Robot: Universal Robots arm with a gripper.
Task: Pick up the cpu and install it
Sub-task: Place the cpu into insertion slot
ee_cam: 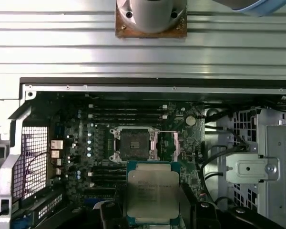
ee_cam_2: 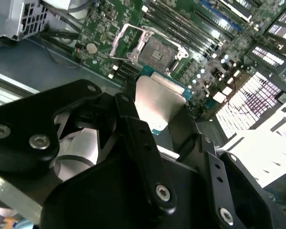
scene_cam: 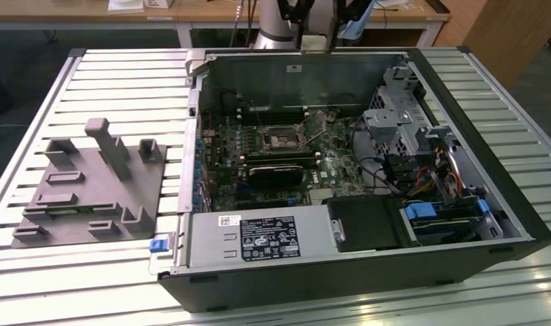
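My gripper (ee_cam: 153,212) is shut on the cpu (ee_cam: 152,190), a flat square chip with a silver-grey metal top and a green edge, held by two opposite sides between the black fingers (ee_cam_2: 133,125). In the second wrist view the cpu (ee_cam_2: 158,101) hangs in the air above the motherboard, short of the open socket (ee_cam_2: 155,50). In the first wrist view the socket (ee_cam: 133,143) has a dark square centre and a metal frame, with its cover plate folded to one side. It sits mid-board (scene_cam: 280,139) in the exterior view.
The open black computer case (scene_cam: 348,272) lies on a slatted metal table (scene_cam: 121,75). Inside are memory slots, a black card (scene_cam: 275,176), cables, a drive cage (scene_cam: 393,122) and a power supply (scene_cam: 257,238). A grey fixture plate (scene_cam: 85,197) lies at the exterior view's left.
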